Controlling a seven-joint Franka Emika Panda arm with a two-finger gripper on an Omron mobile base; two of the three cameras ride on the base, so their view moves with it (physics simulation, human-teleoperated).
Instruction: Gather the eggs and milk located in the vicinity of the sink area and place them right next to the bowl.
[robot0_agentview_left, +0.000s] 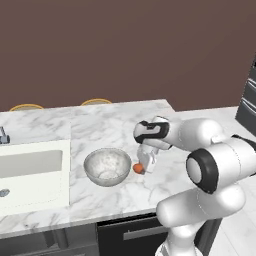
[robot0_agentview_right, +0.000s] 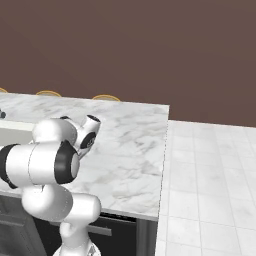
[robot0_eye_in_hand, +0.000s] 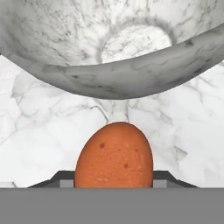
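Egg (robot0_eye_in_hand: 114, 156): orange-brown, speckled, sits between the two dark fingers (robot0_eye_in_hand: 164, 178) in the hand view, one tip showing at each side of its base. The fingers are closed on the egg; it hides most of both tips.

In the left base view the egg (robot0_agentview_left: 137, 168) is just beside the right rim of the bowl (robot0_agentview_left: 107, 167), low over the marble counter (robot0_agentview_left: 115, 125); contact with the counter cannot be told. The gripper (robot0_agentview_left: 145, 165) points down at that spot, hand reaching in from the right.

Bowl: grey, mottled inside, upright, near the counter's front edge, roughly mid-length. In the hand view its rim (robot0_eye_in_hand: 131, 81) curves just beyond the egg, a strip of counter between them.

Sink (robot0_agentview_left: 31, 172): off-white basin toward the counter's left end, well apart from the egg.
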